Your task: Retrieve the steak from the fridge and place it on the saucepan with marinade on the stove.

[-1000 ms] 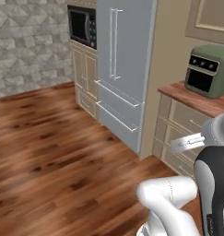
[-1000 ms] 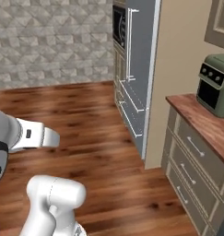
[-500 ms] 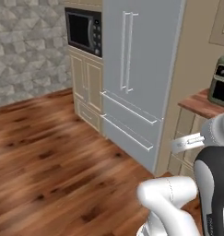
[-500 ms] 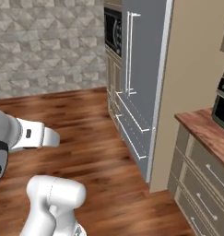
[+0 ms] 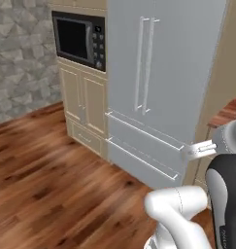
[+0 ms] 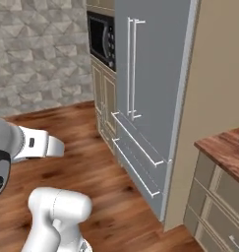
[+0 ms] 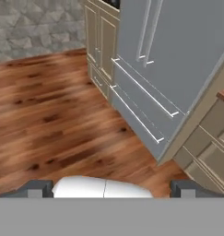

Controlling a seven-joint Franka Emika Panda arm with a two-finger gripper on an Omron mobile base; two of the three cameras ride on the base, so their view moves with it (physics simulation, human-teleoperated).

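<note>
We note wood plank floor [image 5: 46,170], grey stone-tile wall [image 5: 20,53], cream cabinets [image 5: 85,104], black built-in microwave [image 5: 80,39], wooden countertop [image 6: 224,150]

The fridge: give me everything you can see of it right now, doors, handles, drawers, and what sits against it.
The fridge is a tall pale grey French-door unit with a matte finish, standing upright on the wood floor. Both upper doors are shut, with two long white vertical bar handles side by side at the centre seam. Below them are two closed drawers, each with a white horizontal bar handle. Cream cabinets holding a black microwave adjoin one side and a tall beige panel the other.
</note>
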